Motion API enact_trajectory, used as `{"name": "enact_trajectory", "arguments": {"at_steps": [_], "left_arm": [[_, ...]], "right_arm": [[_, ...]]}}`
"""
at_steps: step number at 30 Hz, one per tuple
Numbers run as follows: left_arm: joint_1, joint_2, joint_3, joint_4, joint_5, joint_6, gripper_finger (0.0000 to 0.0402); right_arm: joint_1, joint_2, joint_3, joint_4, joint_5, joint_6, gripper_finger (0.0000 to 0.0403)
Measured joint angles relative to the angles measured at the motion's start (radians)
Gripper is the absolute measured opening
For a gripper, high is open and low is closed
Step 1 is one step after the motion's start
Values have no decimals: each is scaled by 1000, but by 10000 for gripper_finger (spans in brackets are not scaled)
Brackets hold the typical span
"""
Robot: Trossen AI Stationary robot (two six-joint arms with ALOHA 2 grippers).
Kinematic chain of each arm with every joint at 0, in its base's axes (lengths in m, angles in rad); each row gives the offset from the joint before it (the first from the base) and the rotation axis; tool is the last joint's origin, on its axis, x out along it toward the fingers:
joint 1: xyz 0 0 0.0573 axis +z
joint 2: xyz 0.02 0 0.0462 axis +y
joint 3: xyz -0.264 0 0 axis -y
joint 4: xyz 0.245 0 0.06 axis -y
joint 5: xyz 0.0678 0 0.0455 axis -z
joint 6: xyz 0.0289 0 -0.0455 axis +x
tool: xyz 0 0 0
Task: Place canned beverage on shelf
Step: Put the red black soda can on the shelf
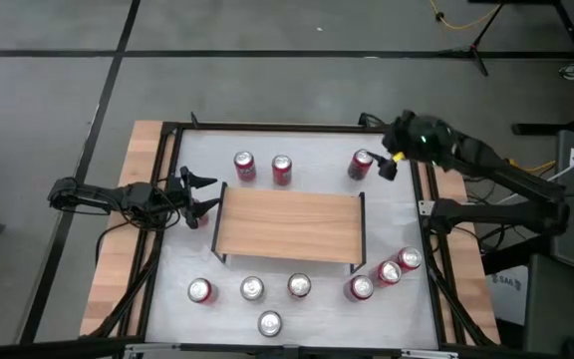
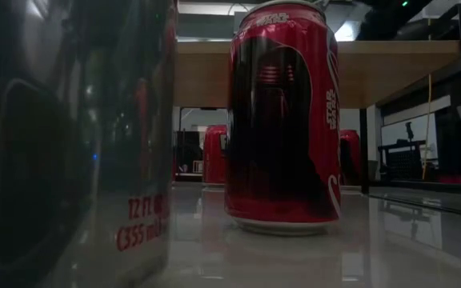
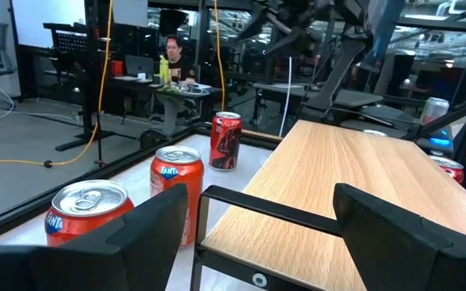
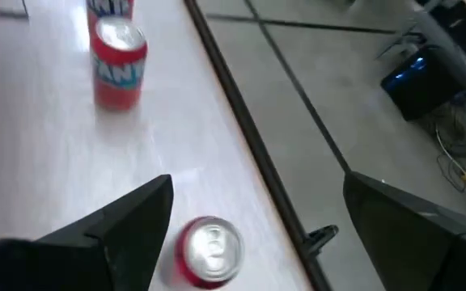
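The shelf (image 1: 289,224), a light wooden plank on thin black legs, stands mid-table. Three red cans stand beyond its far side: two side by side (image 1: 244,167) (image 1: 282,170) and one at the far right (image 1: 361,165). My right gripper (image 1: 379,166) is open and hangs over that far-right can (image 4: 209,250), which stands upright below the gap, nearer one finger, untouched. My left gripper (image 1: 210,195) is open and empty at the shelf's left end, level with its top (image 3: 354,186). Two Fanta cans (image 3: 87,212) (image 3: 176,186) and a dark red can (image 3: 226,141) show past it.
Several more red cans stand along the shelf's near side (image 1: 252,289), with a cluster at the near right (image 1: 388,271) and one close to the near edge (image 1: 270,323). A black frame rims the table (image 1: 267,128). A person sits at a desk in the room beyond (image 3: 171,56).
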Motion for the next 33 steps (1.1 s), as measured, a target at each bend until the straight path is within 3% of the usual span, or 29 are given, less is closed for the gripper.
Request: {"name": "enact_trajectory", "arguments": {"at_steps": [9,14,24,33], "left_arm": [[0,0,0,-1,0,0,305],[0,0,0,-2,0,0,305],[0,0,0,-2,0,0,305],[0,0,0,-2,0,0,305]], "right_arm": [[-282,208,59,-20,-326,-280,351],[-370,277,60,-45,-518,-402,351],[-399,343,60,-209,-541,-527,351],[-398,389,60,-199,-542,-534,351]]}}
